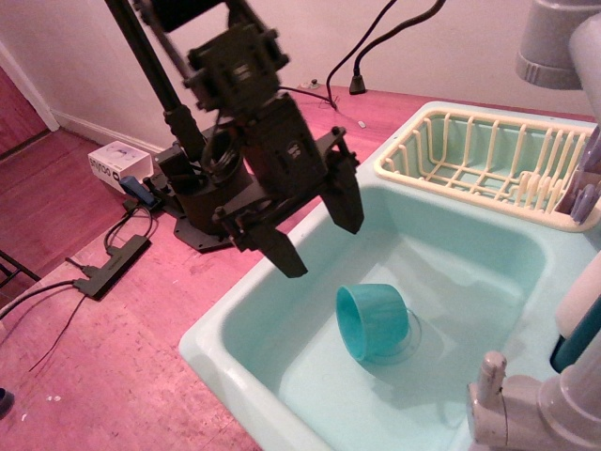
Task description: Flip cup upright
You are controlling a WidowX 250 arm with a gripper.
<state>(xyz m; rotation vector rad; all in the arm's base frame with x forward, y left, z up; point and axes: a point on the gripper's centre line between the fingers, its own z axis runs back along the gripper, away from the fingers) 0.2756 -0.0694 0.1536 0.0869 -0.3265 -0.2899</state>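
Observation:
A small teal cup (373, 321) lies on its side on the floor of the pale mint sink basin (282, 310), its wide rim facing left and toward the front. My gripper (316, 237) is open and empty, fingers pointing down, with one finger (282, 250) over the basin's left rim and the other (346, 200) above the basin. It hangs above and to the left of the cup, not touching it.
A cream dish rack (488, 162) sits at the basin's back right. A white faucet (526, 413) stands at the front right, with a grey object (563, 42) at the top right. The arm's black base (211, 202) and cables (103, 268) are on the pink tabletop to the left.

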